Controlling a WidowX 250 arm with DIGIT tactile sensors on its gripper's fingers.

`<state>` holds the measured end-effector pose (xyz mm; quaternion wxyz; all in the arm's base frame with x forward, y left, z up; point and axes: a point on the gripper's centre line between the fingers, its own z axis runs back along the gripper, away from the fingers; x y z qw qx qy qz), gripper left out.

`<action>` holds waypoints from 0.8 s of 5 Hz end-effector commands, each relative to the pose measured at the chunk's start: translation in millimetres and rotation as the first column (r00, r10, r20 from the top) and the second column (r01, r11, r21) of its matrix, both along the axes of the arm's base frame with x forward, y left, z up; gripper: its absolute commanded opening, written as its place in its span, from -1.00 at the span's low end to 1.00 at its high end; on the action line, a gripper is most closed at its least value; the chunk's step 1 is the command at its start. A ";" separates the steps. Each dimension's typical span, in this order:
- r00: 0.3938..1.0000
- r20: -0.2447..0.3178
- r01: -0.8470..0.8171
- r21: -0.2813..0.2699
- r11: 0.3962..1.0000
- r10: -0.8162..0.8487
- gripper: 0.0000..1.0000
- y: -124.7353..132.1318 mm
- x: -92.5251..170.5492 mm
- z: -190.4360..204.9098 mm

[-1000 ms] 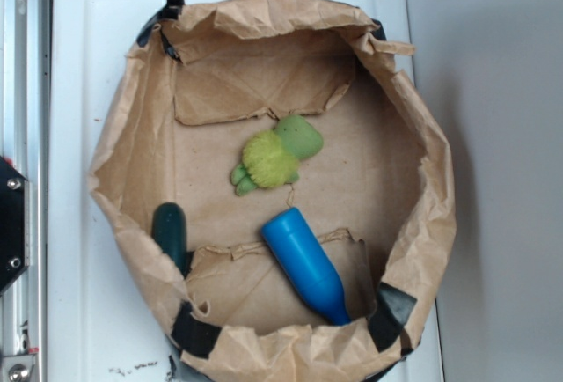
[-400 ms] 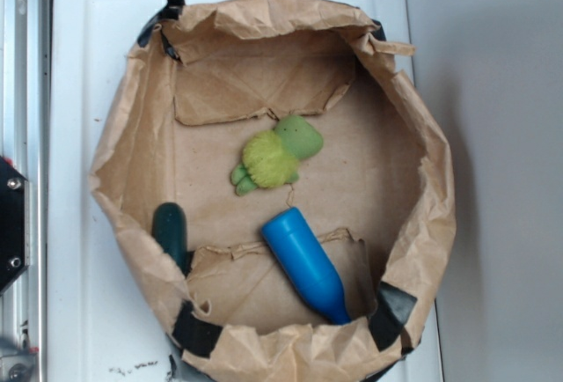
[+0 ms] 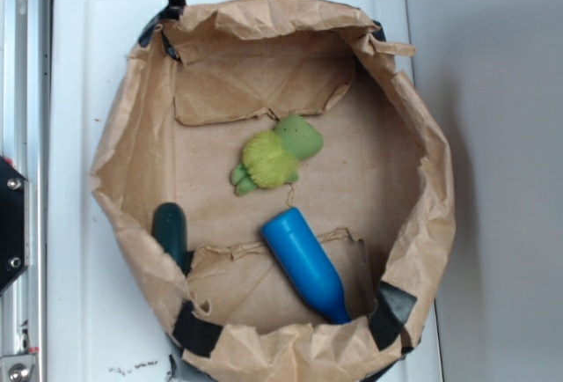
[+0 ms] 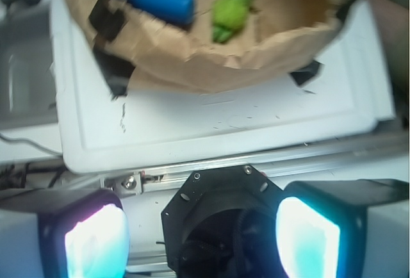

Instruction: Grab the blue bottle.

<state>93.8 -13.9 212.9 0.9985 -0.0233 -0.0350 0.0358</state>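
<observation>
The blue bottle lies on its side on the floor of a brown paper bag, its neck pointing toward the lower right. In the wrist view the blue bottle shows at the top left, inside the bag. My gripper is open at the bottom of the wrist view, with two glowing pads wide apart and nothing between them. It hangs over the robot's black base, well short of the bag. The gripper itself is out of the exterior view.
A fuzzy yellow-green plush toy lies mid-bag above the bottle. A dark green bottle leans at the bag's left wall. The bag sits on a white plastic lid. A metal rail runs along the left.
</observation>
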 end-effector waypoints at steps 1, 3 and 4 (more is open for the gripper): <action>1.000 0.009 0.010 -0.010 1.000 -0.010 1.00 0.1 2.6 3.3; 1.000 0.009 0.010 -0.010 1.000 -0.010 1.00 0.1 2.6 3.3; 1.000 -0.028 -0.005 -0.028 1.000 0.004 1.00 -4.9 52.8 -4.4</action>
